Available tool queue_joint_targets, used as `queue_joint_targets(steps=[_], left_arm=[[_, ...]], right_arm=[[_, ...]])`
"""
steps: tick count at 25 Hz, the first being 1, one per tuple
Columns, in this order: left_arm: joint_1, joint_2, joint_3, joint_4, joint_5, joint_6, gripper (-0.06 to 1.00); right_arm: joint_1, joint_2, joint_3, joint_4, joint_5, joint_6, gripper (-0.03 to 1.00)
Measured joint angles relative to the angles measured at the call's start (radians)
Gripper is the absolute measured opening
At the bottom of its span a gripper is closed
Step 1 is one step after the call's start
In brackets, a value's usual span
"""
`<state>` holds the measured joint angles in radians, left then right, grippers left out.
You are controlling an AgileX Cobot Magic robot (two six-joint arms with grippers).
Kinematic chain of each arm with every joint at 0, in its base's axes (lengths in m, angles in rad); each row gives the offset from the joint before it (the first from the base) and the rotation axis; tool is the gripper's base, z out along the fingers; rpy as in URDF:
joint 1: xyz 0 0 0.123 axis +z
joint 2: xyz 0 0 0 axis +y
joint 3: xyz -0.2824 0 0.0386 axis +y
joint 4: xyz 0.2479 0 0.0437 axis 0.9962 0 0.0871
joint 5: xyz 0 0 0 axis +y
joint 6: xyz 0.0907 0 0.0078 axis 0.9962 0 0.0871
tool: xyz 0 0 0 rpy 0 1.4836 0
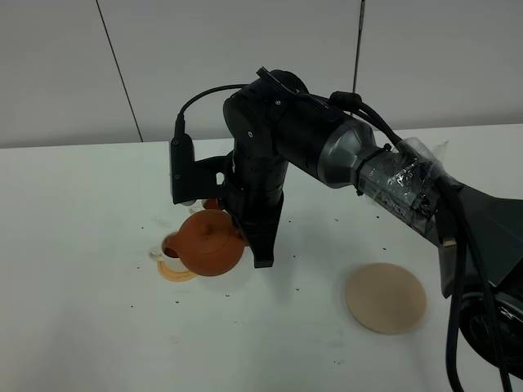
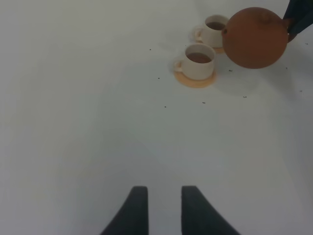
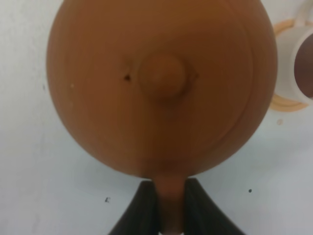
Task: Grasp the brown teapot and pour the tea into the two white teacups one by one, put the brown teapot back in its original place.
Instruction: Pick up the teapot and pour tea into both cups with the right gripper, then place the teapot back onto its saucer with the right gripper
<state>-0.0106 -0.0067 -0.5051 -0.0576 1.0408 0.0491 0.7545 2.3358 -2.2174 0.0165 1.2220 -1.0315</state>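
Note:
My right gripper (image 3: pixel 170 208) is shut on the loop handle of the brown teapot (image 3: pixel 161 88) and holds it above the table, beside the two white teacups. In the exterior view the teapot (image 1: pixel 208 243) hangs with its spout to the left, over the nearer cup (image 1: pixel 156 252); the arm mostly hides the other cup. The left wrist view shows both cups (image 2: pixel 199 61) (image 2: pixel 214 30) on orange coasters, each holding dark tea (image 2: pixel 199 57), with the teapot (image 2: pixel 257 38) next to them. No stream of tea shows. My left gripper (image 2: pixel 161 210) is open, empty and far from the cups.
The pale tan round coaster (image 1: pixel 386 298) lies bare on the white table (image 1: pixel 82 327), to the right of the teapot. An orange coaster (image 1: pixel 176 274) shows under the nearer cup. Small dark specks dot the table. A white wall stands behind.

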Motion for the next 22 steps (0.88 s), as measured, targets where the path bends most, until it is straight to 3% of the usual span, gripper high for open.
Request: queue_joint_targets(steps=[11, 22], left_arm=[[0.0, 0.0, 0.0, 0.0, 0.0, 0.0, 0.24], [0.0, 0.0, 0.0, 0.0, 0.0, 0.0, 0.24]], right_arm=[[-0.009, -0.029, 0.034, -0.062, 0.001, 0.064, 0.1], [-0.169, -0.2, 0.304, -0.074, -0.001, 0.122, 0.1]])
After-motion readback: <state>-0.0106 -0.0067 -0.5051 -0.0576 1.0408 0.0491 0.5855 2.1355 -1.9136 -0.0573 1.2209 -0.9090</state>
